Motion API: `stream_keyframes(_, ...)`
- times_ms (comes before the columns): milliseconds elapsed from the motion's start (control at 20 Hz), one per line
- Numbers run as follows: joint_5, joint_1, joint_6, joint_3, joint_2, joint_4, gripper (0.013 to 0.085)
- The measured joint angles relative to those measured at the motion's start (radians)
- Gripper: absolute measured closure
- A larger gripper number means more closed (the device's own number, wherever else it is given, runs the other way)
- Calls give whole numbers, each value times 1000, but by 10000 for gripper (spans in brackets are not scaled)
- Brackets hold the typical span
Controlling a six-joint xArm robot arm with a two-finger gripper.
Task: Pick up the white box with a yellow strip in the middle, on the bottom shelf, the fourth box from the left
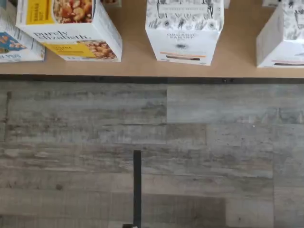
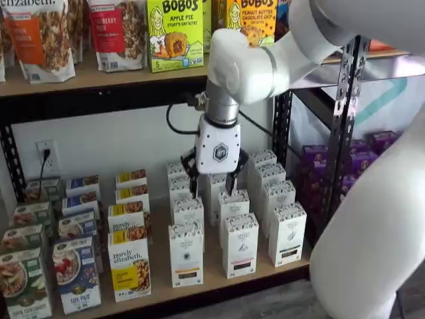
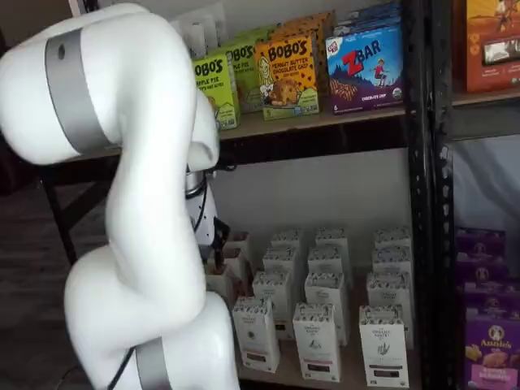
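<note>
Grey wood-look flooring fills the wrist view up to the front rail of the bottom shelf (image 2: 219,282), a light-brown board in a black steel rack against a white wall. At that front edge stands the white box (image 2: 186,254), yellow-banded, beside granola cartons (image 2: 129,269). Above the rows behind it hangs the gripper (image 2: 212,179), fingers spread wide, empty. Best to centre over the box's narrow sides, then descend squarely.

On the upper board in front of me I read "BOBO'S APPLE PIE" on a green box (image 2: 174,34), "BOBO'S PEANUT BUTTER CHOCOLATE CHIP" on an orange box (image 3: 288,75) and "ZBAR" on a blue box (image 3: 366,67). Below my wrist, a granola box (image 1: 71,28) says "purely elizabeth" — the white box (image 1: 184,31) says "ORGANIC PANTRY".
</note>
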Motion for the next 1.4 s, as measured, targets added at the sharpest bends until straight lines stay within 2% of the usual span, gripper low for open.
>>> stream_keyframes(350, -80, -38, -52, -47, 135, 12, 130)
stream_keyframes(600, -68, -57, -39, -104, 226, -29, 130)
stream_keyframes(800, -68, -72, -77, -134, 289, 0, 130)
stream_keyframes(1200, -94, -84, -64, -162, 372, -35, 130)
stream_keyframes(1400, -125, -89, -75, -161, 399, -28, 130)
